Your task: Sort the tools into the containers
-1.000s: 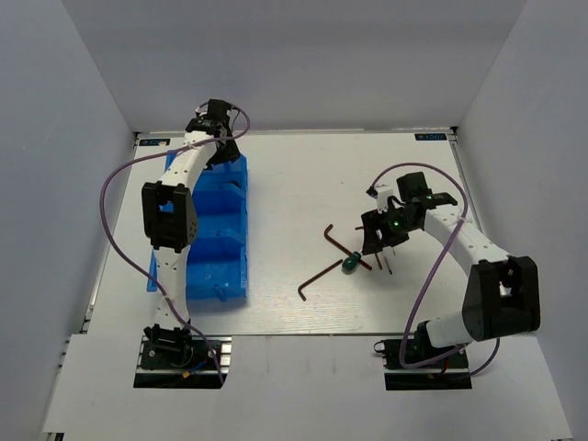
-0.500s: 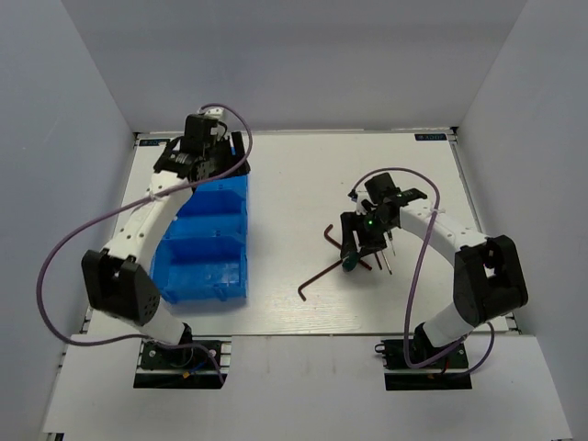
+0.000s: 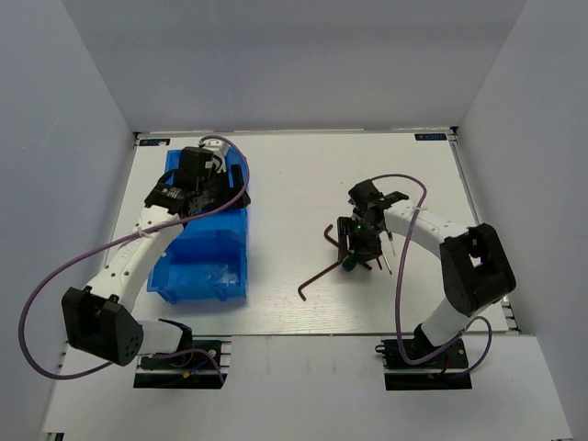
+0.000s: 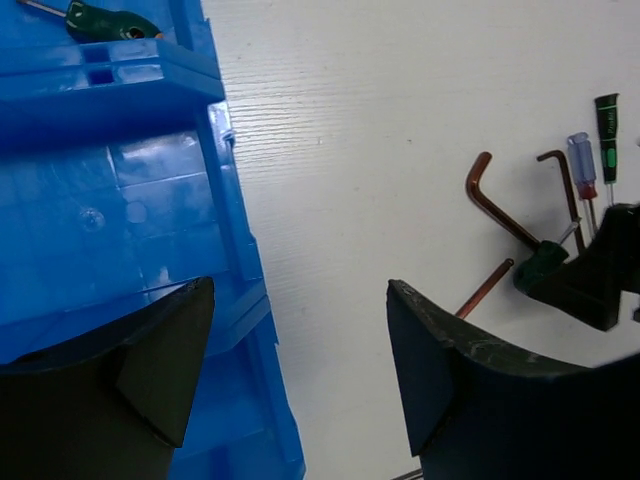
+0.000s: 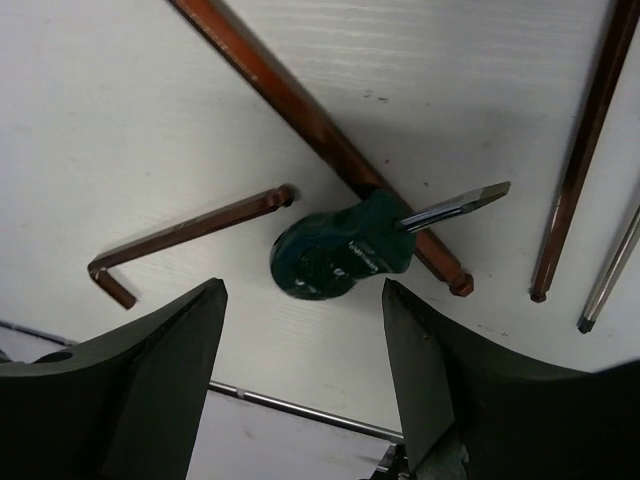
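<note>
Right gripper [image 5: 302,300] spread wide above green-handled screwdriver [image 5: 335,262], which hides part of a hex key [image 5: 270,88].

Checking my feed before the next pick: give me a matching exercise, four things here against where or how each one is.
Things:
1 stubby screwdriver
2 blue-handled screwdriver
3 left gripper
4 blue bin

States:
A open, above the bin's edge
B holds a green-handled tool
C crosses a hex key
D lies beside a thin green-handled screwdriver

Pairs: 1-C, 2-D, 3-A, 4-B
</note>
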You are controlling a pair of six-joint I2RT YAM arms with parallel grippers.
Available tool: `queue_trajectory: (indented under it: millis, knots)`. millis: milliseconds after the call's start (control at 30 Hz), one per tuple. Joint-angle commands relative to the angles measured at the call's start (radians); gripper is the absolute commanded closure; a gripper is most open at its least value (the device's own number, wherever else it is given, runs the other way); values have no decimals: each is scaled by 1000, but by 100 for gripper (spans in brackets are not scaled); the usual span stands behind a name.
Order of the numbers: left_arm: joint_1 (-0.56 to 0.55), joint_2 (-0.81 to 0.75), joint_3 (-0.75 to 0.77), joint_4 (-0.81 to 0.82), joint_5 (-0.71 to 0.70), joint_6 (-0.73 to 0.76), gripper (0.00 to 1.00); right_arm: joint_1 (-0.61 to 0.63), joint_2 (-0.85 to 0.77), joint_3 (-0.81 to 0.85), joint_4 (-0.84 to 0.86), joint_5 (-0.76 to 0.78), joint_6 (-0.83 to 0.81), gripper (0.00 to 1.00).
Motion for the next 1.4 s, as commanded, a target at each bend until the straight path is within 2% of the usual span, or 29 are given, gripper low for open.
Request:
queue_trajectory:
  millis: [0,167,267,367,400,500,533,567,700,767,833,867,933,967,1000,1033,1100,1167,1200,1267,1300,1367]
  knots:
    - [-23,-59,-14,28,46,13,20,8,29,16,4,59,62,30]
    - [-43,-82,-45,65,118,44,19,11,91,17,36,64,85,30]
    - [-52,-93,-45,65,141,55,19,14,119,33,40,79,93,34]
    - [-63,-105,-65,65,141,55,19,11,124,26,49,81,99,46]
    - [-63,-114,-65,65,132,55,19,12,122,26,49,78,102,59]
    - [-72,-125,-74,65,132,46,19,12,102,25,47,75,89,81]
    - [-72,-125,-74,65,132,46,19,11,86,34,37,72,67,93]
    - [-72,-125,-74,65,132,46,19,9,75,40,30,70,57,100]
    - [-92,-137,-74,79,132,46,19,14,0,80,15,30,-56,100]
    - [-92,-159,-74,108,141,55,19,12,-11,137,42,-89,-192,100]
    - [-92,-194,-74,134,141,55,19,9,44,219,40,-213,-329,100]
    - [-101,-208,-74,160,141,55,19,9,70,299,29,-309,-463,100]
    - [-101,-234,-74,171,141,46,19,8,178,461,-12,-454,-524,100]
    - [-101,-263,-74,186,141,46,19,11,272,673,-67,-488,-544,100]
    - [-101,-278,-74,186,132,35,19,12,382,751,-91,-575,-577,100]
    - [-101,-295,-74,195,117,26,19,17,436,828,-103,-597,-573,100]
    - [-101,-341,-74,195,85,17,19,22,640,1120,-105,-689,-526,100]
    - [-101,-366,-53,195,75,16,19,29,749,1236,88,-732,-440,100]
    - [-101,-378,-52,183,75,4,19,29,757,1235,174,-763,-355,100]
    - [-101,-387,-34,174,75,-8,19,39,765,1154,597,-783,-229,100]
    - [-101,-387,-34,163,75,-19,19,45,770,1119,736,-737,-167,100]
    - [-101,-400,-34,152,65,-19,19,71,820,1187,745,-728,-193,100]
